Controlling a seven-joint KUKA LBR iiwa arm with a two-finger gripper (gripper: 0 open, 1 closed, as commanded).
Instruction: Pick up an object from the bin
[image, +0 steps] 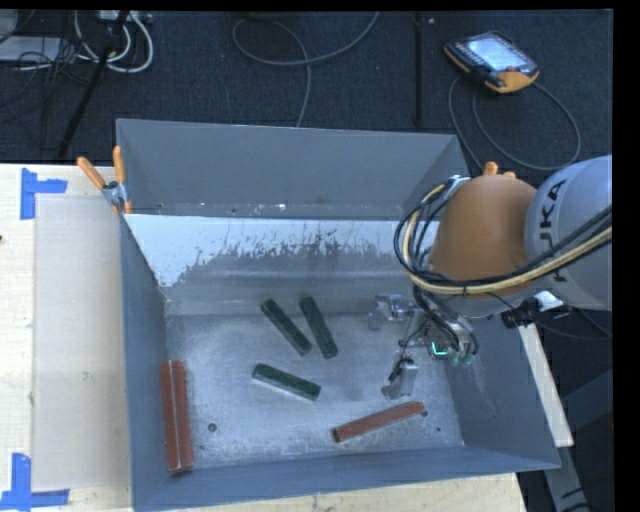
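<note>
The grey bin (300, 180) is holding scattered green bars (286, 382). The arm (480, 235) is hanging its claw (402, 378) just beside the reddish-brown bar (378, 422) lying front right; released or clenched, I cannot tell. Straddling that bar's narrow width is looking wisest.

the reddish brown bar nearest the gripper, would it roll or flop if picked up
The reddish-brown bar looks straight and flat-sided, so probably stiff and unlikely to roll. Being long and thin, it may tilt if gripped near the end closest to the gripper. Lying flat, it would likely slide when pushed.
</note>
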